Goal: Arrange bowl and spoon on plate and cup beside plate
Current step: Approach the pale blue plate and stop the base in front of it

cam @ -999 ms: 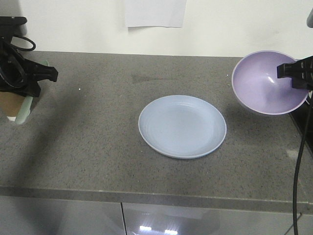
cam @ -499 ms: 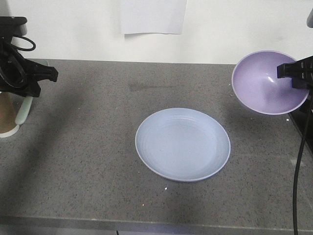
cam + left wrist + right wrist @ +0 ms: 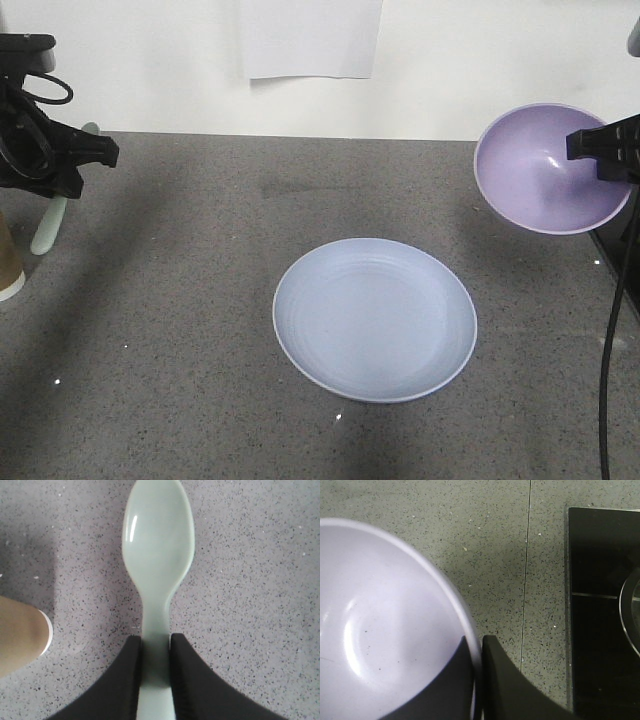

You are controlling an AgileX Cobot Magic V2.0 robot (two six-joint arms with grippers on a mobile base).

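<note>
The pale blue plate [image 3: 375, 318] lies flat on the grey counter, near the middle. At the right my right gripper [image 3: 476, 645] is shut on the rim of the lavender bowl [image 3: 545, 168], which hangs tilted above the counter with its inside facing the camera; the bowl [image 3: 385, 625] fills the left of the right wrist view. At the far left my left gripper [image 3: 155, 642] is shut on the handle of the mint-green spoon [image 3: 158, 545], held above the counter; the spoon [image 3: 50, 228] lies crosswise through the fingers, one end showing below the gripper and the other above and behind it. The brown cup [image 3: 8, 268] stands at the left edge, mostly cut off.
A black cooktop [image 3: 602, 610] with a pan rim lies at the counter's right end, below the bowl. A white paper sheet [image 3: 310, 38] hangs on the back wall. A black cable [image 3: 612, 340] drops from the right arm.
The whole scene has slid down and grown larger in the front view, so the view has moved closer. Both grippers keep their holds and their places in the frame.
</note>
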